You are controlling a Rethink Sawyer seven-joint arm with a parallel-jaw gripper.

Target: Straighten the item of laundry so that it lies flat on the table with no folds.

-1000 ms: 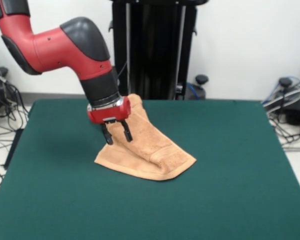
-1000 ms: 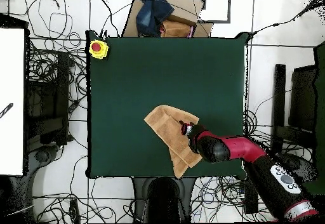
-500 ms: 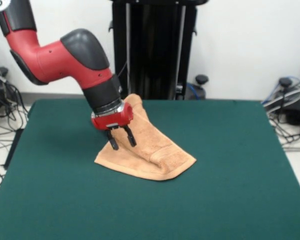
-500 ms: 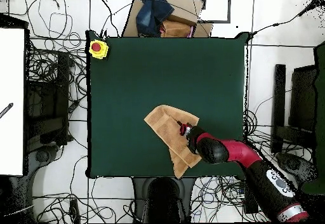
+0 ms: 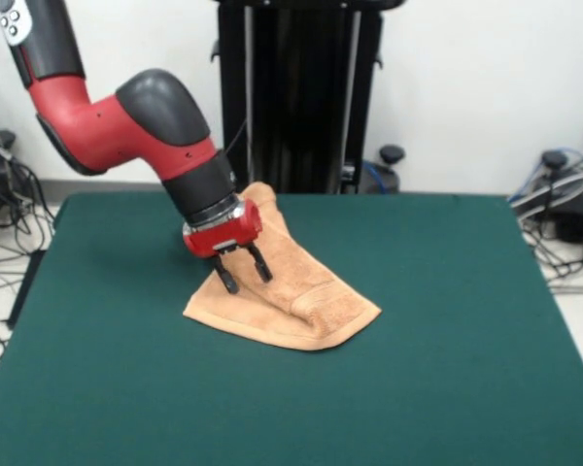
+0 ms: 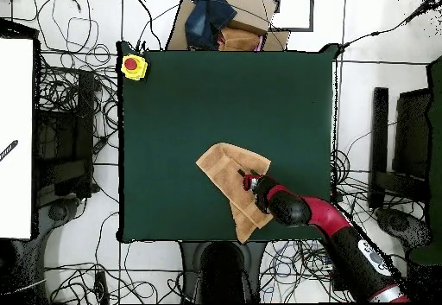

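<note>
Reach-in step: the gripper (image 5: 245, 271), fingers spread and empty, hangs tilted just above the towel (image 5: 306, 296), which lies folded over itself on the green table (image 5: 447, 349), toward its robot-side edge. Next move likely calls for dropping onto a fold edge, pinching it, then pulling outward to flatten.

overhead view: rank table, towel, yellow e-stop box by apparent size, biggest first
1. table, by far the largest, dark green top
2. towel, folded tan cloth that covers a small part of the table
3. yellow e-stop box, smallest, at a table corner

No close calls here.
</note>
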